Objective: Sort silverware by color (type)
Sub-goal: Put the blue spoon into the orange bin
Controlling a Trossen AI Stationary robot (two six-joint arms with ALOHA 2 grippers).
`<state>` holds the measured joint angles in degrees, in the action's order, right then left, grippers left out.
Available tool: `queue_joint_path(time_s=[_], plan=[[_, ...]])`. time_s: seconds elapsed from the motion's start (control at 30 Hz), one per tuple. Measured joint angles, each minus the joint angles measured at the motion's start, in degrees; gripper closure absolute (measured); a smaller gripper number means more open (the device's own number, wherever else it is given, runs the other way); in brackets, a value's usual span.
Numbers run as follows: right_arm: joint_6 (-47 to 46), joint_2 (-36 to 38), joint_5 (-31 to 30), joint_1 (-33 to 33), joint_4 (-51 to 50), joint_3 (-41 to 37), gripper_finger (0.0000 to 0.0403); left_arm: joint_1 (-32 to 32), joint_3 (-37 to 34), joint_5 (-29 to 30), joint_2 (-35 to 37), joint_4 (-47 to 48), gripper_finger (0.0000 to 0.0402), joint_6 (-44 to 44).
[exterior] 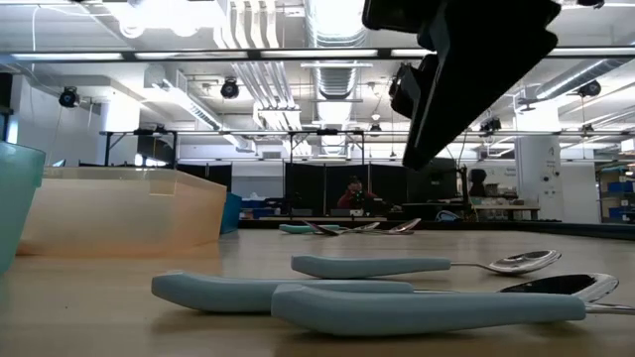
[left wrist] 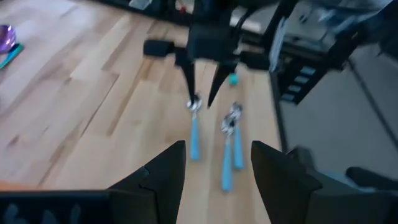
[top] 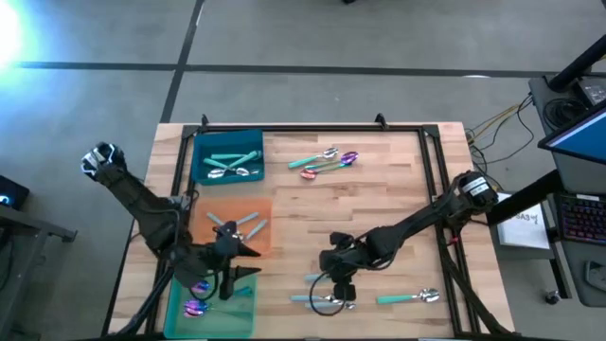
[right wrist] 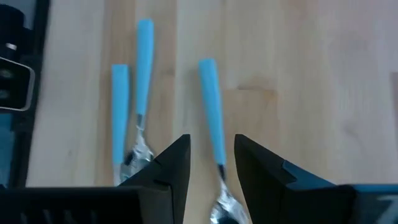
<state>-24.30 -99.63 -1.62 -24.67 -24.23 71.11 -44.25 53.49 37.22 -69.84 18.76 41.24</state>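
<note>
My right gripper (top: 338, 285), fingers apart and grasping nothing, straddles a pale-blue-handled spoon (right wrist: 214, 112) on the surface (top: 379, 204) to take its neck; left gripper (top: 232, 265) waits released over the trays.

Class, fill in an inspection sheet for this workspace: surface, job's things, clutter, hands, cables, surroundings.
Surface: wooden table, black frame.
Job's things: blue-handled spoons at the near edge, one more beside them; mixed group far side; others in the blue tray, orange tray and green tray.
Clutter: nothing seen.
Hands: right hand open, astride a spoon; left hand open, over the green tray.
Cables: wires beyond the table's right edge.
Surroundings: a person far behind; keyboard at right.
</note>
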Motion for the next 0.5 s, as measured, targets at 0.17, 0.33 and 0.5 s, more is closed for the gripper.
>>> queue_joint_path(time_s=[0.17, 0.33, 0.5], plan=[[0.25, -3.36, 0.07, -0.99, 2.79, -1.01, 0.0285, -0.86, 1.14, 1.56, 0.00, -1.98, 0.0235, -1.18], [0.89, -6.52, -0.03, -1.11, 2.81, -0.26, 0.0288, -0.83, 2.30, 2.49, 0.00, -2.42, 0.0235, -3.07], [1.46, -8.49, -0.20, -1.09, 2.65, -0.31, 0.0297, -0.86, 3.05, 2.83, -0.04, -2.47, 0.0235, -3.28]])
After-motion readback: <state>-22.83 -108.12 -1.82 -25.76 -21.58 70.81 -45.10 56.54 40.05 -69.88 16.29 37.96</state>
